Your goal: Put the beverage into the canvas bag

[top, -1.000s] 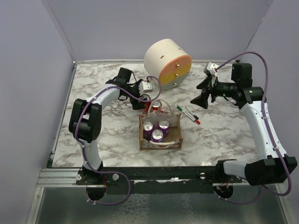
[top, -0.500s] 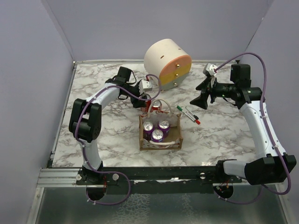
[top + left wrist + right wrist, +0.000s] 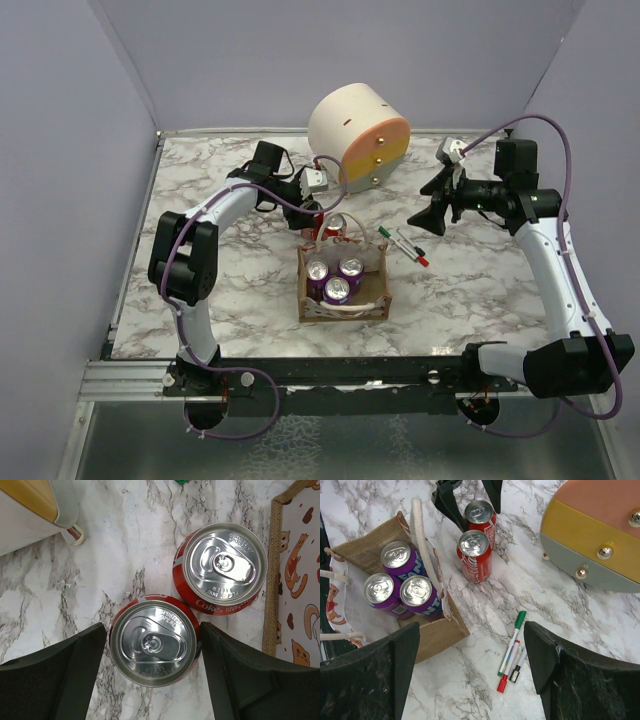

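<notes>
Straddles red aluminium cola can (image 3: 154, 645) with left gripper (image 3: 152, 652), fingers (image 3: 60, 680) spread, beside second red can (image 3: 223, 565), just beyond tan-brown canvas bag (image 3: 303, 285) containing three purple soda cans (image 3: 416, 591) mid-bench. Holds right gripper (image 3: 472, 655) spread above marker pens (image 3: 512, 642), toward right edge.

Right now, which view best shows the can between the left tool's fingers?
Left wrist: the can is large, whole, between the left tool's fingers. Right wrist shows it small, near the top edge; top external barely shows it.
</notes>
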